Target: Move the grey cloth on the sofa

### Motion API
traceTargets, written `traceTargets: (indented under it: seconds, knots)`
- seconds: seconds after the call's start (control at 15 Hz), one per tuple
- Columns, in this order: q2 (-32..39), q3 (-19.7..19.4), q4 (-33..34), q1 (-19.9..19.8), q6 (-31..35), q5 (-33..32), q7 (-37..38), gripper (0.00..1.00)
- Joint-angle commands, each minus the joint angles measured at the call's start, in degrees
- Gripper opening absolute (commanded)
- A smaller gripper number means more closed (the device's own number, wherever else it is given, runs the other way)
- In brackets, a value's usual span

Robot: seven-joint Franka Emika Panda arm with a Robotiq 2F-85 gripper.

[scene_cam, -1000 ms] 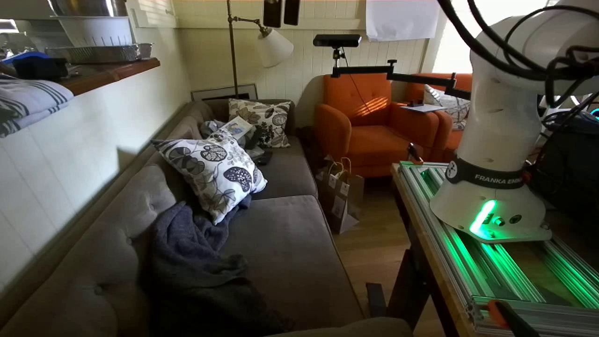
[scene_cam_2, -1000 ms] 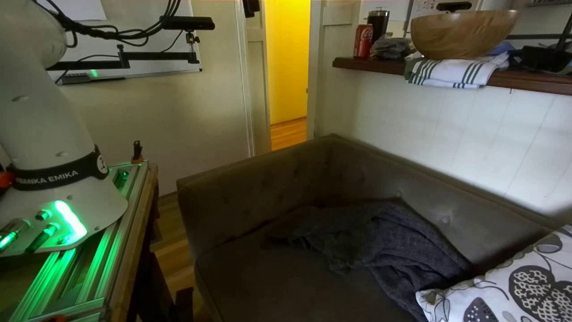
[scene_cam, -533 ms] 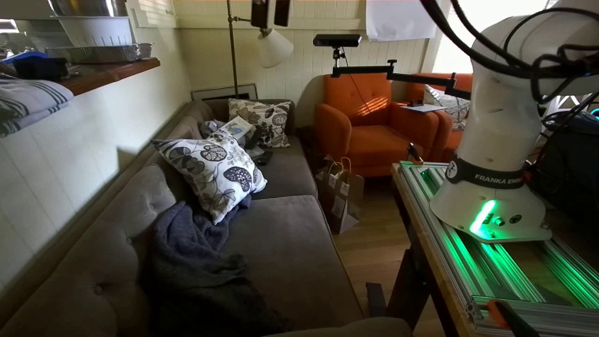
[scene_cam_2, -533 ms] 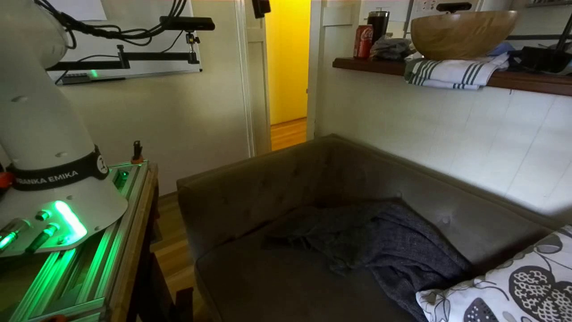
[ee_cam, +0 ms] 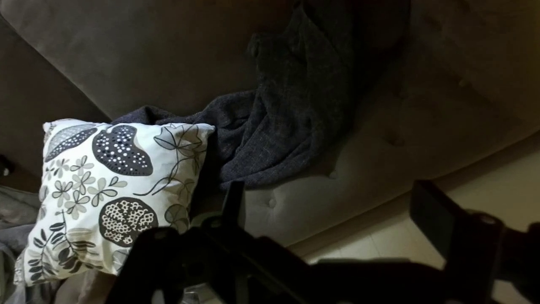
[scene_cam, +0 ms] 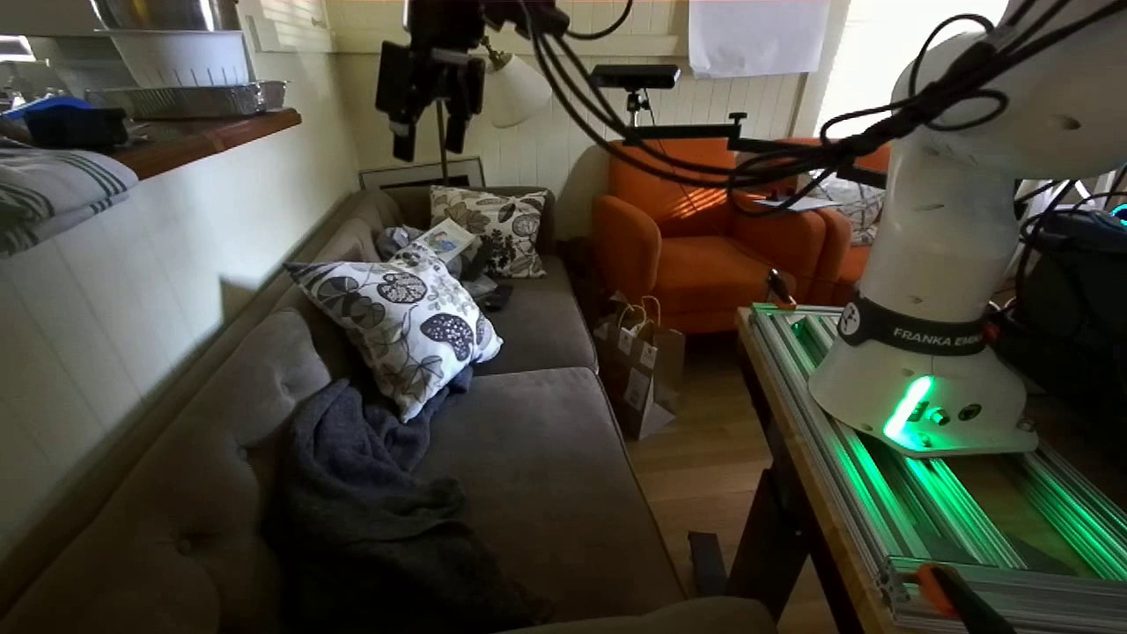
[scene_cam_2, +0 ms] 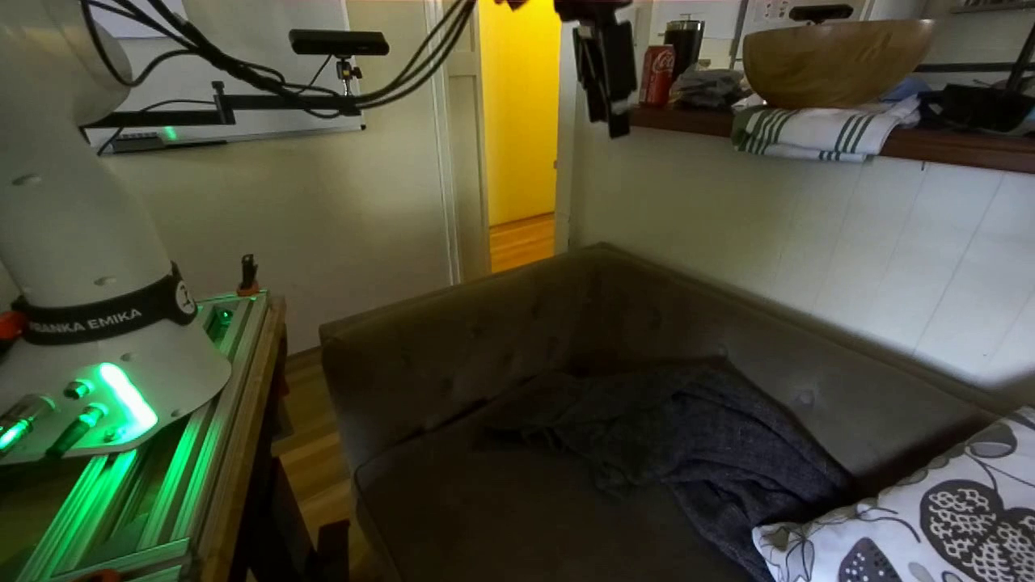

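One lamp (scene_cam: 515, 95) behind claw (scene_cam: 430, 142), exterior view

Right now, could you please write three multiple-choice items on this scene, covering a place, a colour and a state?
1. Where is the grey cloth?
A) on the floor
B) on the sofa
C) over an armchair

2. What colour is the drink can?
A) red
B) green
C) blue

3. How does the gripper stand?
A) shut on the cloth
B) shut and empty
C) open

1: B, both exterior views show it there.
2: A, its red side shows in an exterior view.
3: C, the wrist view shows its fingers well apart.
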Motion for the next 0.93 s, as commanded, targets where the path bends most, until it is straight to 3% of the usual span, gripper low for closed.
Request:
traceTargets:
  seconds: [0.0,0.13,0.27,0.33,0.4,0.67,0.87]
  knots:
    - [14.65,-2.36,6.78,0.80,6.82,4.83,-9.11,1.00]
    - [21.59,-1.52,10.19,0.33,7.25,9.82,-16.82,1.00]
    - [26.51,0.73,13.41,-1.05,1.22,14.86,-21.21,1.00]
    - [28.59,1.17,15.29,-1.43,-2.13,15.42,-21.12,1.00]
    - [24.35,-0.08,10.23,-0.41,3.04,12.30,-18.48,1.00]
    - [28.98,0.82,14.35,-0.75,-0.22,13.27,-19.22,1.00]
    - [35.61,0.06,18.96,-0.49,1.81,12.53,-16.60,1.00]
